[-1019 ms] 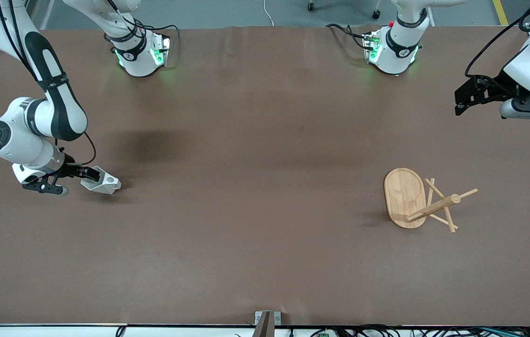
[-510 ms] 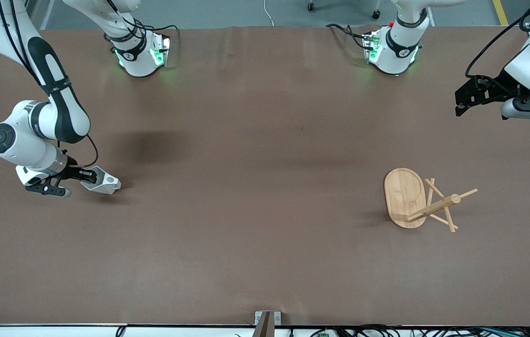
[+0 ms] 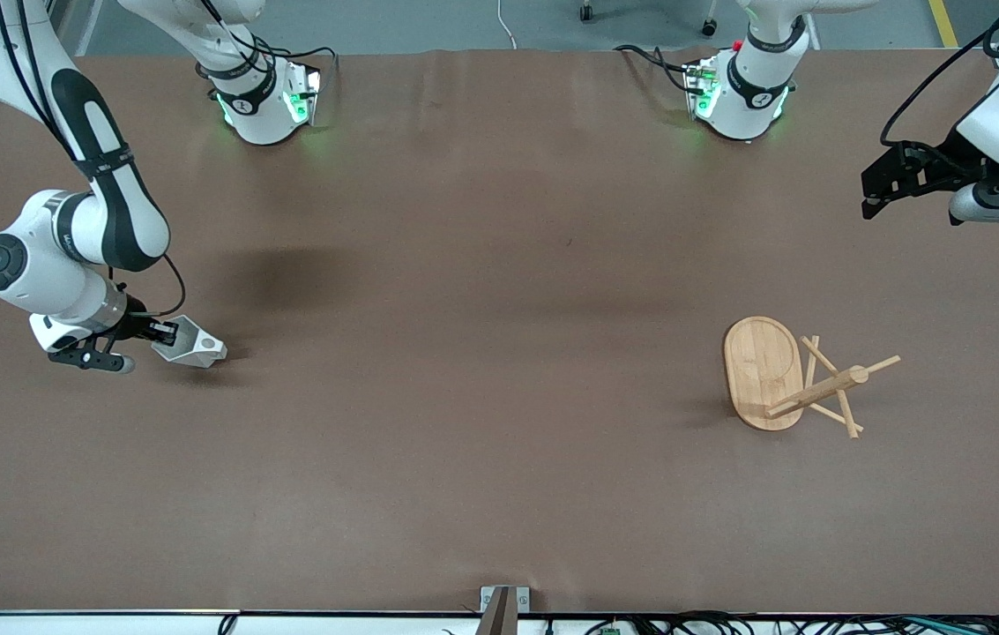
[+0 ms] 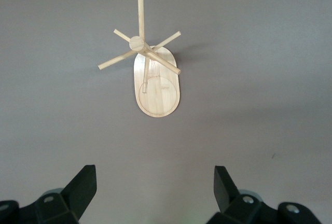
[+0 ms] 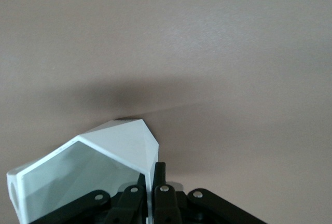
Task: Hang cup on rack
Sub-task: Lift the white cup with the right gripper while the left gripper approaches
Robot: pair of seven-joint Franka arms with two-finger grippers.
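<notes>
The white faceted cup (image 3: 191, 347) lies at the right arm's end of the table, its small round hole facing sideways. My right gripper (image 3: 166, 332) is shut on the cup's rim wall; in the right wrist view the cup (image 5: 93, 172) fills the space at my gripper (image 5: 152, 175), one finger inside and one outside the wall. The bamboo rack (image 3: 794, 377) stands upright toward the left arm's end, oval base flat on the table, pegs up in the air. My left gripper (image 3: 871, 187) is open and empty, up in the air; its wrist view shows the rack (image 4: 150, 68) well ahead of the left gripper (image 4: 155, 185).
The brown table (image 3: 481, 353) carries only the cup and the rack. The two arm bases (image 3: 265, 97) stand along its edge farthest from the front camera. A small metal bracket (image 3: 503, 604) sits at the nearest edge.
My right gripper and the cup have barely moved. My left gripper has hardly moved.
</notes>
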